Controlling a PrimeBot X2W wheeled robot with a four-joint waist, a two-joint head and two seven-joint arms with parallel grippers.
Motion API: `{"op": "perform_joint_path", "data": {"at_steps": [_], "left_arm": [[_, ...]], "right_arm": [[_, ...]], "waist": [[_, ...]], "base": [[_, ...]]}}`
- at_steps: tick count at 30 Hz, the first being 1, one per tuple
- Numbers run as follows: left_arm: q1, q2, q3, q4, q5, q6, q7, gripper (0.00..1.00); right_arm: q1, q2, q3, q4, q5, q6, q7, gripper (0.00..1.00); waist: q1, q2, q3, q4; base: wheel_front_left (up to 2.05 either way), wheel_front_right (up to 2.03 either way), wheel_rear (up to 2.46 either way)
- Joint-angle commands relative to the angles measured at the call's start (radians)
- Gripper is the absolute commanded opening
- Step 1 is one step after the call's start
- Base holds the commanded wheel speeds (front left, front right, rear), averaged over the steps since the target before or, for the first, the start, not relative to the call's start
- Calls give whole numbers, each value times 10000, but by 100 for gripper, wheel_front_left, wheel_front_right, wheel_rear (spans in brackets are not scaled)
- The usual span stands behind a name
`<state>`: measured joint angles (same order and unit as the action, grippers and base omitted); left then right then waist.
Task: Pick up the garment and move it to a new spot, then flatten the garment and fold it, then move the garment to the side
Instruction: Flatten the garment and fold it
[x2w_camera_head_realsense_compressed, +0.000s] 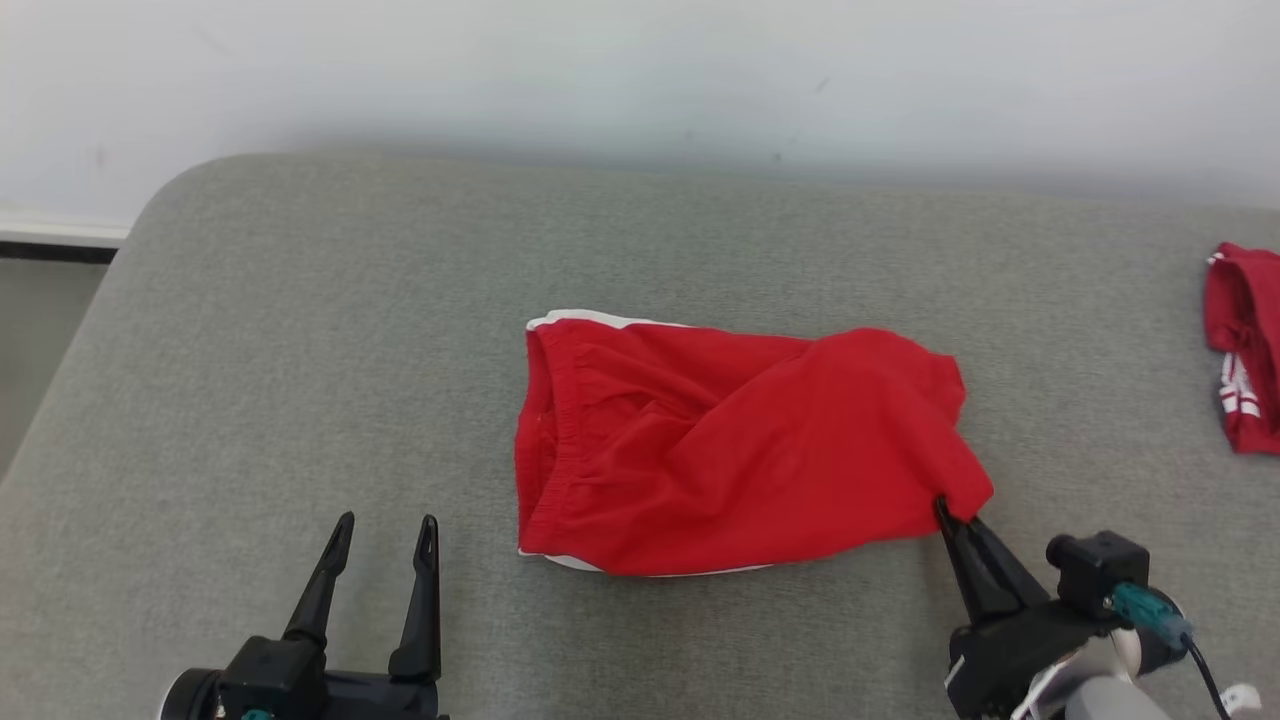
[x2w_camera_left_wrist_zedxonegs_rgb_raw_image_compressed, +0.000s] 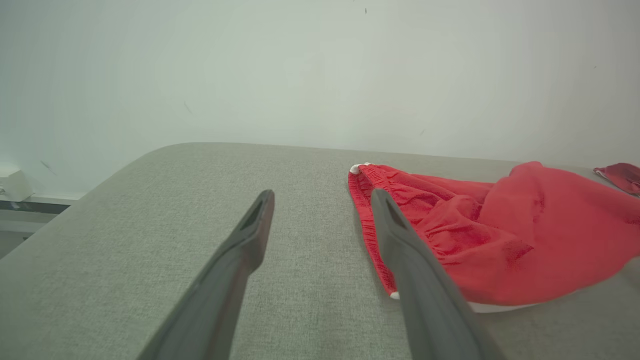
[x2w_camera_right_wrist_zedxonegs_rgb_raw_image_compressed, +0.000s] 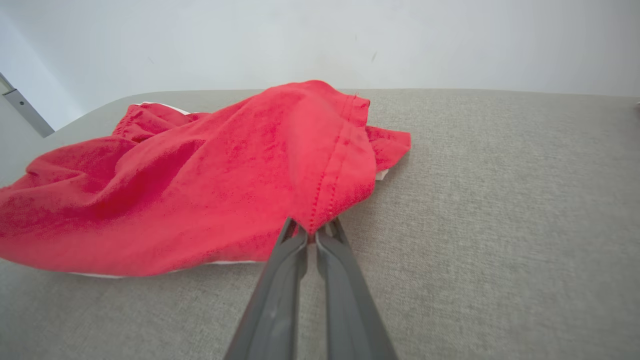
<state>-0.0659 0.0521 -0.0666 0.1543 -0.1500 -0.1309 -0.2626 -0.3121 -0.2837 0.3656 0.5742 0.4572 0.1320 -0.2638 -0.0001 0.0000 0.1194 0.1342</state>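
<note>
Bright, even, diffuse light, soft faint shadows, pale wall (x2w_camera_head_realsense_compressed: 640, 80) washed out, wrist views bowed at edges, near foreground blurred.

We are seeing just a piece of a second red cloth (x2w_camera_head_realsense_compressed: 1243, 350) at the right side of the head view, because the edge is cutting off the rest. The garment (x2w_camera_head_realsense_compressed: 720, 440) is covering most of its own white part, so thin white strips are peeking out along its far and near sides. In the right wrist view the left edge is cutting the garment off. The closed fingers of the right gripper (x2w_camera_right_wrist_zedxonegs_rgb_raw_image_compressed: 310, 234) are hiding the little bit of cloth they are pinching. In the left wrist view one dark finger (x2w_camera_left_wrist_zedxonegs_rgb_raw_image_compressed: 415, 280) of the left gripper (x2w_camera_left_wrist_zedxonegs_rgb_raw_image_compressed: 322, 194) is covering part of the waistband (x2w_camera_left_wrist_zedxonegs_rgb_raw_image_compressed: 360, 210). We are not able to tell what the tiny dark marks (x2w_camera_head_realsense_compressed: 777, 157) on the wall (x2w_camera_head_realsense_compressed: 500, 70) are.
</note>
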Motion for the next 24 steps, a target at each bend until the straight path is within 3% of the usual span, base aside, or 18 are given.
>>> {"op": "perform_joint_path", "data": {"at_steps": [1,10,11,19,24], "left_arm": [[78,-6,5,6,59,12,-27,100],[149,-10,30,52,81,12,-27,100],[173,-11,19,43,84,12,-27,100],[174,-10,-46,96,72,12,-27,100],[188,17,-14,56,80,12,-27,100]], "right_arm": [[236,-35,-54,-158,76,-34,27,0],[2478,213,-1328,-2653,-74,-34,1364,0],[2867,259,-1630,-3095,-133,-34,1654,98],[3375,264,-2493,-3958,-1014,-34,2100,100],[3137,53,-2741,-3788,-1326,-34,2379,100]], "waist": [[1,0,-191,-326],[1,0,-264,-663],[1,0,-270,-682],[1,0,-348,-550],[1,0,-336,-468]], "base": [[0,0,0],[0,0,0],[0,0,0],[0,0,0],[0,0,0]]}}
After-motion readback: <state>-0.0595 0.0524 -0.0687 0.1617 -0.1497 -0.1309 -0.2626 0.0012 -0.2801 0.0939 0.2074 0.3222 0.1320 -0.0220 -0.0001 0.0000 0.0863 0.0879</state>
